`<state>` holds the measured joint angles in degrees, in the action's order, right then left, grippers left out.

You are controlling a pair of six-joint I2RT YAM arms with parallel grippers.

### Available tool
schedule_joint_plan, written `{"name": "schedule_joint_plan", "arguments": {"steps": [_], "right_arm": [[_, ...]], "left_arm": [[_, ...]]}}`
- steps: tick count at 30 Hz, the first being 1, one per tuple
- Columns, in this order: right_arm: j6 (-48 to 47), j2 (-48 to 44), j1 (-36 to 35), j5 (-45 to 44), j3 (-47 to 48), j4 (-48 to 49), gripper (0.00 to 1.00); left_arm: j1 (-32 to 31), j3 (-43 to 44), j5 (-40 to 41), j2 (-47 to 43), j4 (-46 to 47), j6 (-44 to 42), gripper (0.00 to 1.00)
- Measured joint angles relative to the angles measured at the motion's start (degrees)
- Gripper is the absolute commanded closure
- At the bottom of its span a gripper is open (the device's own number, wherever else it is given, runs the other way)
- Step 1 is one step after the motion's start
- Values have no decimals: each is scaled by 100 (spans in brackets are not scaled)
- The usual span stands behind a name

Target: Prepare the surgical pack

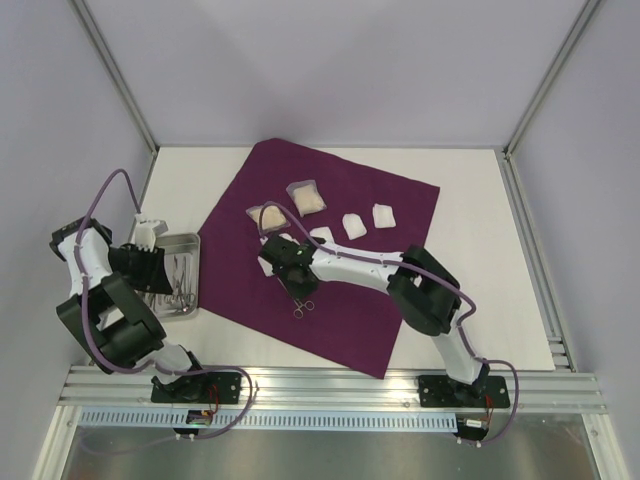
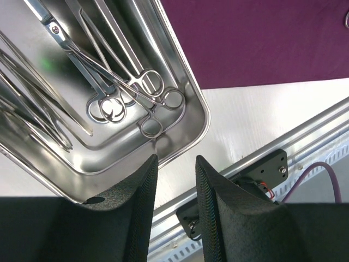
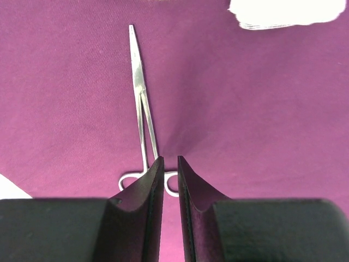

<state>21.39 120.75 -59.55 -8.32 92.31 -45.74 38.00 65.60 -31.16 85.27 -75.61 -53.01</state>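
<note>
Purple surgical pack (image 1: 345, 325) spread flat as staging surface; right gripper (image 3: 167, 159) pinched narrow at forceps (image 3: 140, 103) rings, grip unconfirmed; left gripper (image 2: 176, 158) open over tray (image 2: 203, 109).

**Nothing legible in my views**

I can read no text, label, brand or number anywhere. Under my wrist cameras the steel tray (image 2: 203, 117) and the forceps (image 3: 139, 82) show only bare metal. The white packets (image 1: 355, 226) on the surgical pack (image 1: 240, 280) may carry print, but from above they are too small to tell.
</note>
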Motion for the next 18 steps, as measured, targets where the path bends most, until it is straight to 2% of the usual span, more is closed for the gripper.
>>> {"name": "schedule_joint_plan", "arguments": {"steps": [18], "right_arm": [[-90,131,-116,-131,151,-90,82]], "left_arm": [[0,-223,-28,-278,-101,-42,56]]}}
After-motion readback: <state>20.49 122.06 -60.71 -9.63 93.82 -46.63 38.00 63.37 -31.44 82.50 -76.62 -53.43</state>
